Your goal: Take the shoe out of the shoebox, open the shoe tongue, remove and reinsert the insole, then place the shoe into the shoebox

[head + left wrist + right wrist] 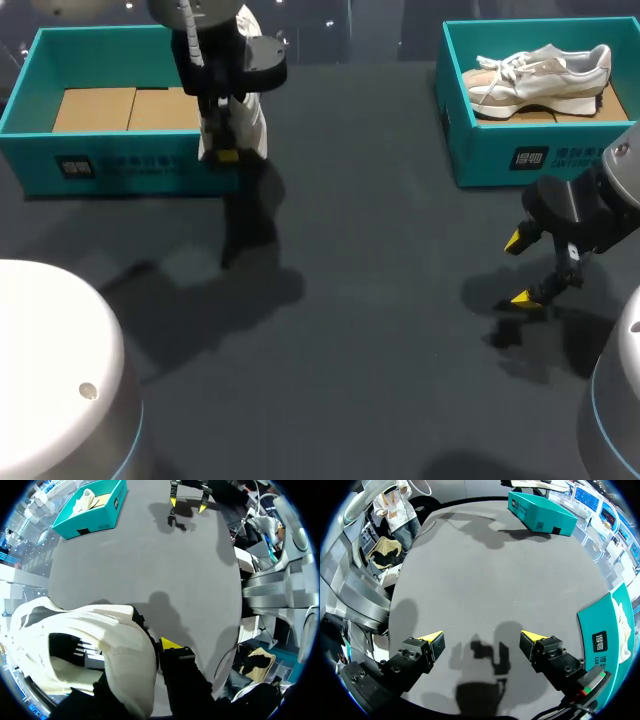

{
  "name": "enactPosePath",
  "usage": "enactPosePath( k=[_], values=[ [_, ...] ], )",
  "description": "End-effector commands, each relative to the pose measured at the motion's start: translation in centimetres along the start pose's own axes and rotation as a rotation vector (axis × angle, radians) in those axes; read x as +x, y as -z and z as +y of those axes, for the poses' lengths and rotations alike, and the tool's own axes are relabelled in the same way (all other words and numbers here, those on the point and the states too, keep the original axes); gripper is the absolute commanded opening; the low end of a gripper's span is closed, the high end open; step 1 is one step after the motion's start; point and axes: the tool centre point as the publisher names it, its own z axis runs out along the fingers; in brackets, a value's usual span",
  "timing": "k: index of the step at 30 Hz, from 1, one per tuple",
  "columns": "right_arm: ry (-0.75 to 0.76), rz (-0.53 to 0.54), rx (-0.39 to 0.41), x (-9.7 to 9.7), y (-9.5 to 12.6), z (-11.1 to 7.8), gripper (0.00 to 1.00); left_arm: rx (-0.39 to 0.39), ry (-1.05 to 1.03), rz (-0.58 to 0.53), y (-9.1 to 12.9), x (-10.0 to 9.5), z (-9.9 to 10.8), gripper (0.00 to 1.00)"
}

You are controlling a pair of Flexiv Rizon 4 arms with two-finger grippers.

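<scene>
While clamped in left gripper (226, 153), white shoe (115, 630) hangs above table (380, 300).

We see the counter (380, 300) as a matt, dark grey surface, even and without shine. The left shoebox (120, 165) and right shoebox (480, 155) are matt teal card, lined with raw brown cardboard. The cream shoe (540, 75) looks like mesh cloth with suede-like panels; the white shoe (115, 655) is soft off-white cloth. Our right gripper (481, 637) has matt black fingers (410, 665) with smooth yellow tips.
</scene>
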Motion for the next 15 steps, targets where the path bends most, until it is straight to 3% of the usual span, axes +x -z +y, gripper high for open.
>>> enactPosePath(
  k=[1, 7, 15],
  values=[
    [-0.001, -0.003, 0.003, 0.2, 0.0, 0.0, 1.0, -0.004, 0.005, -0.002, 0.6, -1.0, 0.5, 0.0],
    [-0.001, -0.003, 0.003, 0.2, 0.0, 0.0, 1.0, -0.053, 0.039, -0.032, 1.4, -4.9, 4.5, 0.0],
    [-0.001, -0.003, 0.003, 0.2, 0.0, 0.0, 1.0, -0.016, 0.066, -0.013, 2.7, -11.7, 12.5, 0.0]
  ],
)
